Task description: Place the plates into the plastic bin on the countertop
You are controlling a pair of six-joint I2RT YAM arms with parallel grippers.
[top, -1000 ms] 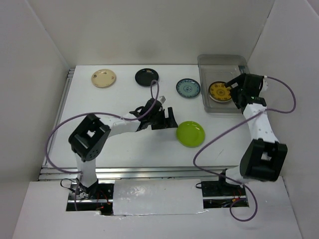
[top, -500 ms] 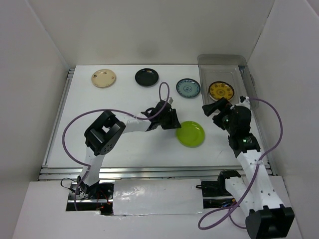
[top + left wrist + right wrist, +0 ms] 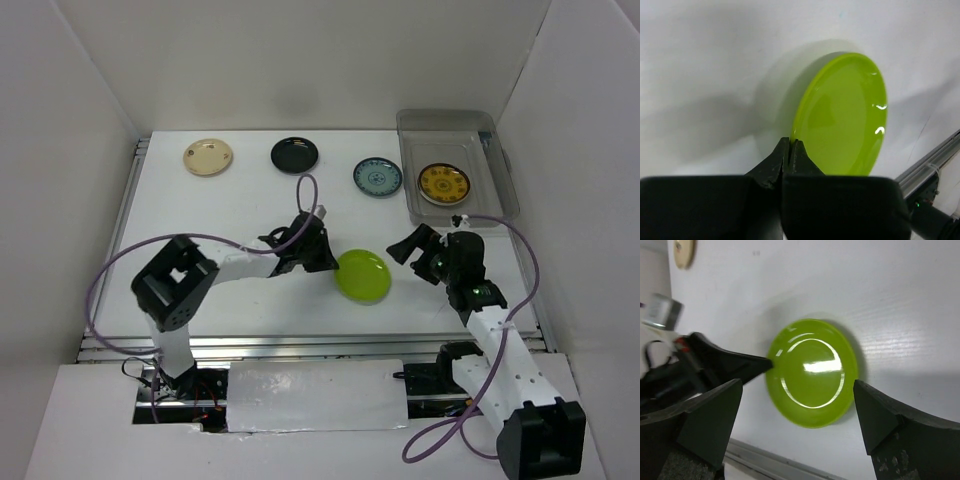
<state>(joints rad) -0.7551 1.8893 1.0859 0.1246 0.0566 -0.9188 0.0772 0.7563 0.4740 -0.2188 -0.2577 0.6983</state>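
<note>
My left claw [image 3: 790, 146] is pressed onto the left rim of the lime green plate [image 3: 362, 275]. The plate sits tilted at mid-bench [image 3: 240, 200], its glossy hollow face toward my right claw [image 3: 413, 257], which is spread wide just beside it. Since half a second ago the plate has shifted left. Farther back, the amber plate [image 3: 443, 183] lies flat in the plastic bin [image 3: 450, 122].

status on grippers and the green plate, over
Left gripper shut on lime green plate rim. Right gripper open, empty, sitting between plate and plastic bin.
</note>
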